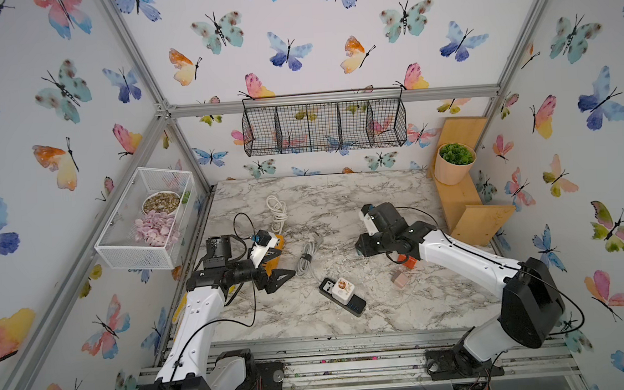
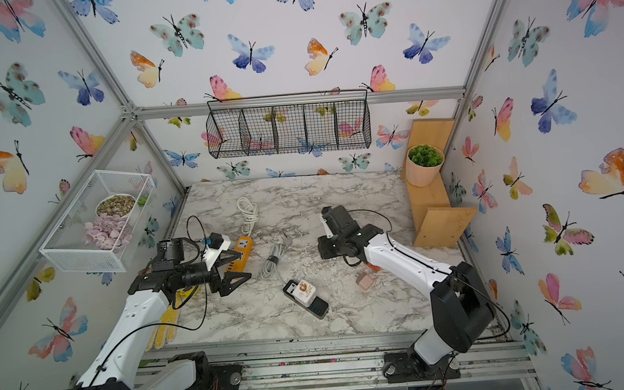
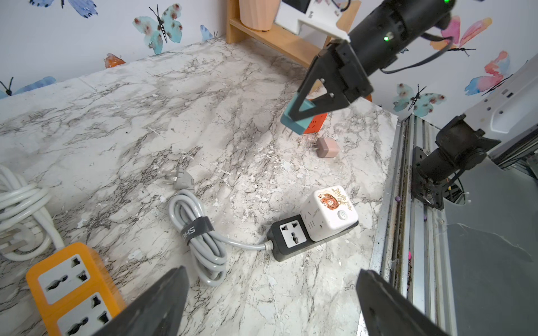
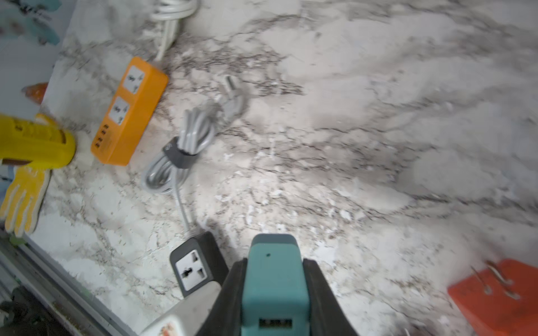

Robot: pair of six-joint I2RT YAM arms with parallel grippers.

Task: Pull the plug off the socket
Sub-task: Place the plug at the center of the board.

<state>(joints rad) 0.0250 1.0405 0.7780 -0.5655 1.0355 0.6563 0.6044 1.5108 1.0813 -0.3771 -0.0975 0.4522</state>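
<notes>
We see the right tool [image 3: 295, 112] clenched on the teal plug [image 4: 273, 279], one finger on each flank; the plug hangs clear above the worktop [image 1: 340, 201], its metal prongs bare and pointing down, touching nothing. It is free of the black socket strip [image 1: 356, 305], which lies flat near the front edge of the worktop, a little nearer us than the plug. One white socket face at the cord end of the strip stands uncovered; beside it the white cube adapter [image 3: 329, 209] with the tiger sticker sits plugged in. The grey cord bundle [image 3: 201, 241] trails from the strip, strapped in a loop. Over on our left, the left tool [image 3: 270, 270] is released, fingers spread wide and gripping nothing; it hovers just beside the orange power strip [image 4: 131, 110]. Near the right tool, an orange-red adapter [image 4: 495, 293] lies prongs up, and a pink adapter [image 3: 327, 147] rests on the worktop close by.
</notes>
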